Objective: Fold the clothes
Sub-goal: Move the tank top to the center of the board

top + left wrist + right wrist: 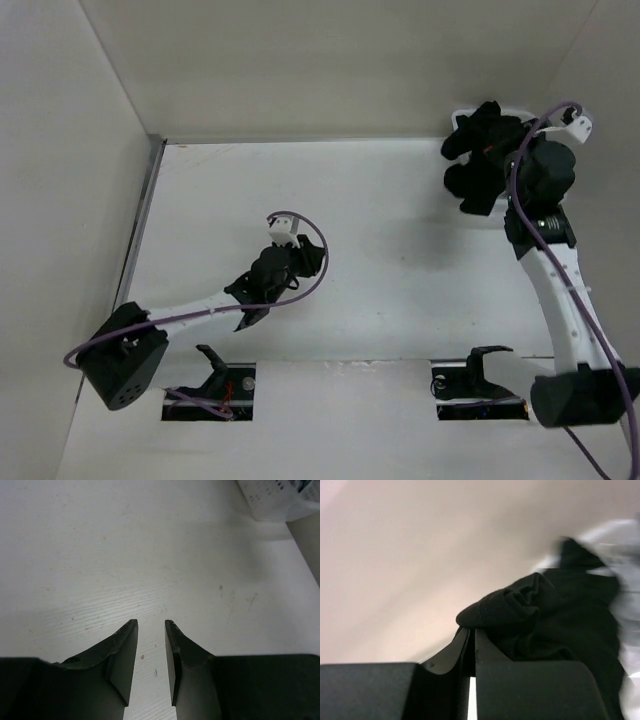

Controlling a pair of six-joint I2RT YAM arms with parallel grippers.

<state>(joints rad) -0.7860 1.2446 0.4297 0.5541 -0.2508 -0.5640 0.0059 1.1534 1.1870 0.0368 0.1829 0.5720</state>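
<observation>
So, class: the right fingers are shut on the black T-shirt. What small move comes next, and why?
Probably move the right gripper and draw the black T-shirt onto the table: it is hanging above the white basket, and the left gripper hangs open mid-table.

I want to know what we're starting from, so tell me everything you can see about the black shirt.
The black shirt is plain, soft, thin-looking cloth with no print showing. It is not folded. It hangs crumpled from the right gripper above a white basket at the far right corner of the table. Sleeves and collar cannot be told apart in the bunch. The right gripper is shut at a rolled fold on the shirt's edge and pinches it. Nothing else touches the shirt.
</observation>
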